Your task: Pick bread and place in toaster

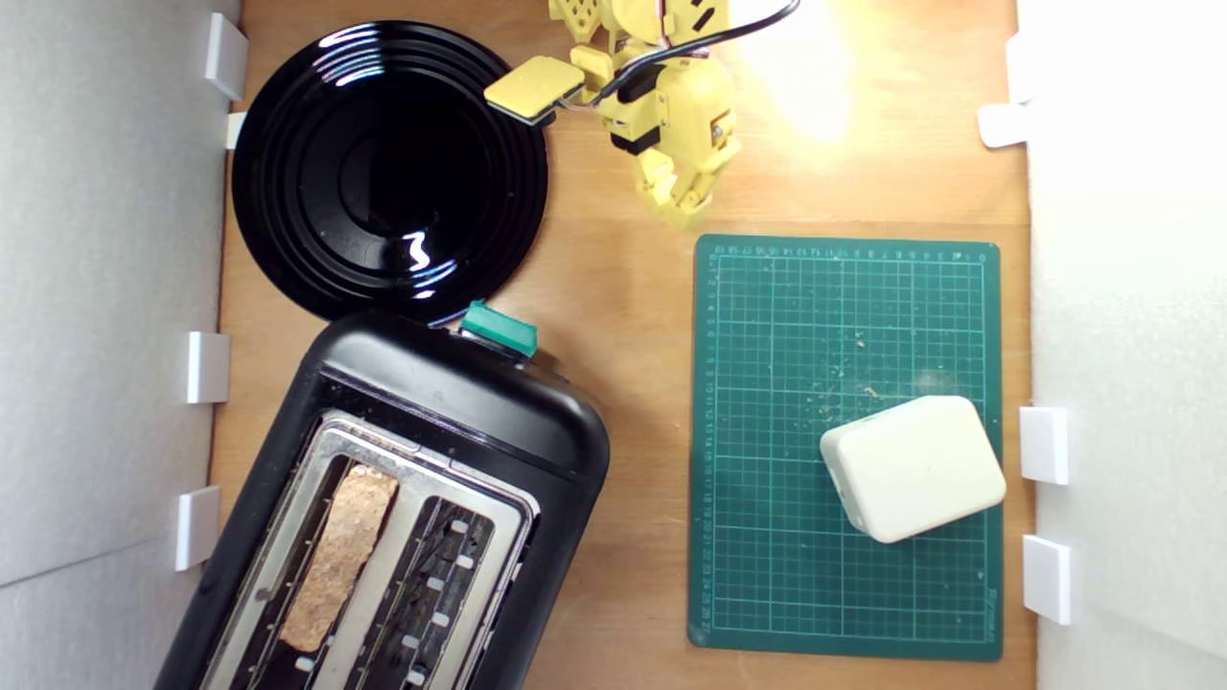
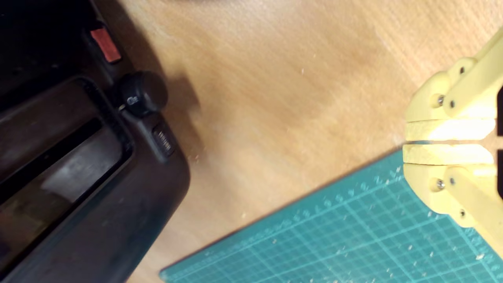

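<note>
The bread [image 1: 338,556] stands on edge inside the toaster's slot nearer the exterior view's left, its brown floury crust showing. The black toaster [image 1: 460,412] with silver top and green lever knob [image 1: 498,329] fills the lower left of the exterior view; its dark body [image 2: 90,220] also shows in the wrist view. My yellow gripper [image 1: 682,206] hangs at the top centre, far from the toaster, just above the green mat's top edge. In the wrist view the gripper [image 2: 406,141] is shut with nothing between its fingers [image 2: 448,155].
A round black plate [image 1: 307,105] lies at the upper left, beside the toaster. A green cutting mat [image 1: 767,479] covers the right half, with a white rounded-corner block [image 1: 913,468] on it. White walls with clips border both sides.
</note>
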Tool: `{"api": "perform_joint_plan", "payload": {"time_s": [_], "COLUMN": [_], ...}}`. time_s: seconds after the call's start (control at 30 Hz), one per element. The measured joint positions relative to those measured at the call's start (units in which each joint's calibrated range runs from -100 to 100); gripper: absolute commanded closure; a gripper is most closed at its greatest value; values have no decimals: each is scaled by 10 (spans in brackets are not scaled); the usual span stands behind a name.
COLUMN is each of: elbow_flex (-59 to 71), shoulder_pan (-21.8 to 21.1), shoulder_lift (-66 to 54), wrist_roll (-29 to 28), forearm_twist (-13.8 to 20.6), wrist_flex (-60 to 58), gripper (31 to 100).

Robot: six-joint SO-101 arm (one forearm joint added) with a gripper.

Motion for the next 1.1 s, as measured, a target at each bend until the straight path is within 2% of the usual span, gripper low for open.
{"api": "perform_joint_plan", "payload": {"time_s": [0.4,1.1], "elbow_flex": [8,8], "shoulder_pan": [16,29], "shoulder_lift": [-55,-99], "wrist_roll": [8,8], "forearm_twist": [-1,-1], "wrist_flex": [0,66], "gripper": [915,913]}}
